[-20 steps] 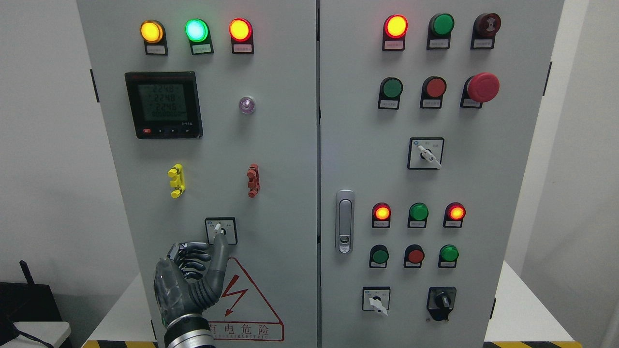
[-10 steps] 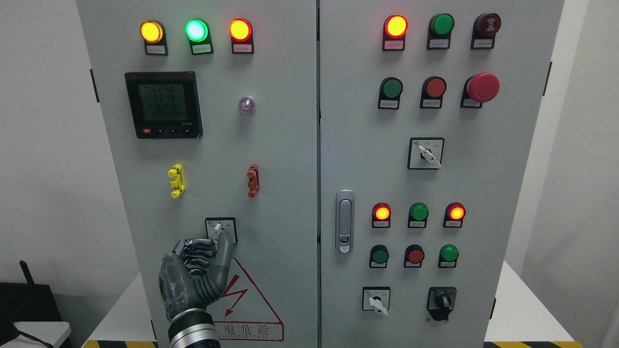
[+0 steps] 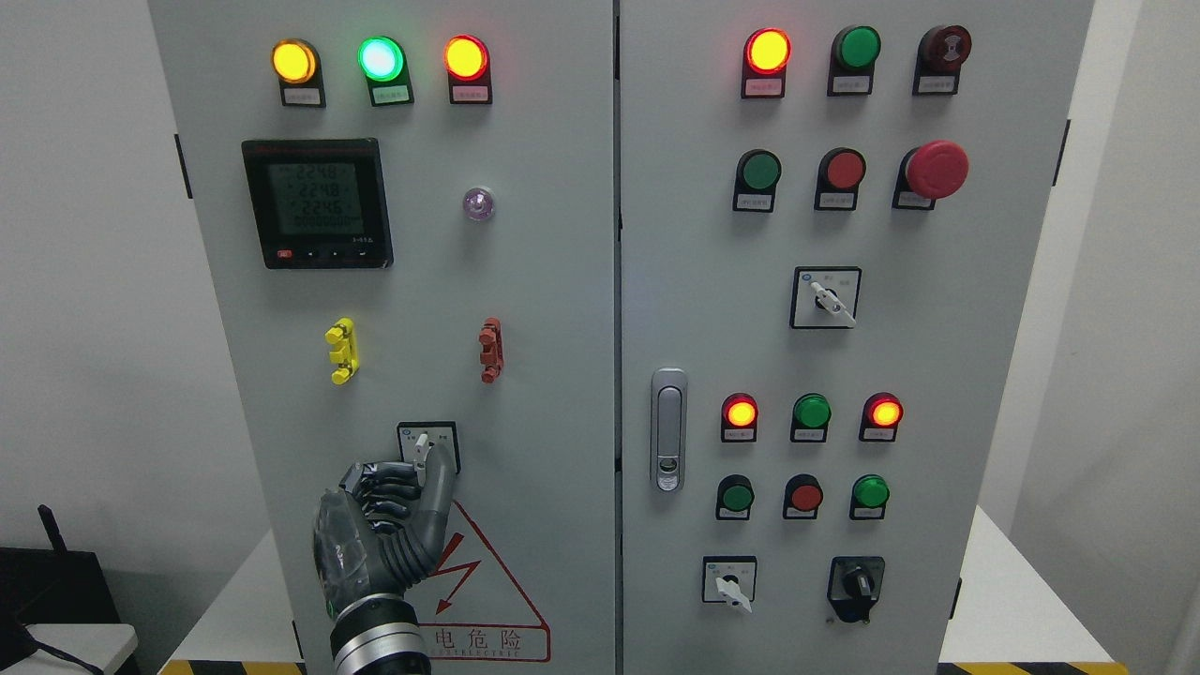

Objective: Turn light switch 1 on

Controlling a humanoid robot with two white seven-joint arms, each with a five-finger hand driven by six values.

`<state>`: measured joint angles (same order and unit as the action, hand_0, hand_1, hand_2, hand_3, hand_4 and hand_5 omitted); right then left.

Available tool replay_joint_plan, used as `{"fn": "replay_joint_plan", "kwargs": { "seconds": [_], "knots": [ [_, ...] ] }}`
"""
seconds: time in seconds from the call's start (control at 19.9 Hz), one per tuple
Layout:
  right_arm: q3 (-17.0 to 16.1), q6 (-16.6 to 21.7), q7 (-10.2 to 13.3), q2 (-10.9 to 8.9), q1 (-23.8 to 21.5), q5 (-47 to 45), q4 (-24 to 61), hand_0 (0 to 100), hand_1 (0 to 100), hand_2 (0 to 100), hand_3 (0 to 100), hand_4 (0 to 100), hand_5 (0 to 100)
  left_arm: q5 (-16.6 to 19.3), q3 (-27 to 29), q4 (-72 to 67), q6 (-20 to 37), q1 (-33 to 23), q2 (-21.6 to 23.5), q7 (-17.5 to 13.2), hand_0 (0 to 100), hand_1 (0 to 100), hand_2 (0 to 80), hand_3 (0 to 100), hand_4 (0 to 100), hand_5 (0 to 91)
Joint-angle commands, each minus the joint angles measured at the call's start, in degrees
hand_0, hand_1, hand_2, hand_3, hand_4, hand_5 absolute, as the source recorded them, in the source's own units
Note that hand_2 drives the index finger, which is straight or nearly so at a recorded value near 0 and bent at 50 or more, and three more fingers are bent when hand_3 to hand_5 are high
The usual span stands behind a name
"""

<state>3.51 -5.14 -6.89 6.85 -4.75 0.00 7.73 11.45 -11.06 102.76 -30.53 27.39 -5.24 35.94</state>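
I see a grey cabinet [image 3: 544, 309] with amber, green and red lamps lit top left [image 3: 379, 58], a digital meter [image 3: 317, 203] below them, yellow [image 3: 341, 351] and red clips [image 3: 490, 350], a door latch [image 3: 667, 428], and a red mushroom button [image 3: 936, 170] upper right.

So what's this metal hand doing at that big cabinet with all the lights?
The robot's left hand is reaching up to a small rotary switch low on the left door of the grey control cabinet. Its fingers are curled and one extended digit rests against the switch's white knob, just above the red warning triangle. Whether the knob has been turned can't be told. No other arm is in view.
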Motion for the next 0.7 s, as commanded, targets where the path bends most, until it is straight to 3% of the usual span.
{"fn": "replay_joint_plan", "kwargs": {
  "seconds": [0.0,0.65],
  "knots": [
    [0.0,0.0,0.0,0.00,0.0,-1.0,0.0,12,39,0,0,0,0,0.0,-0.1,-0.3,-0.1,0.5,-0.1,0.0,18,45,54.4,73,76,65.0],
    [0.0,0.0,0.0,0.00,0.0,-1.0,0.0,12,39,0,0,0,0,0.0,-0.2,-0.4,-1.7,0.7,-0.2,0.2,21,42,55.3,74,77,65.3]
  ]
}}
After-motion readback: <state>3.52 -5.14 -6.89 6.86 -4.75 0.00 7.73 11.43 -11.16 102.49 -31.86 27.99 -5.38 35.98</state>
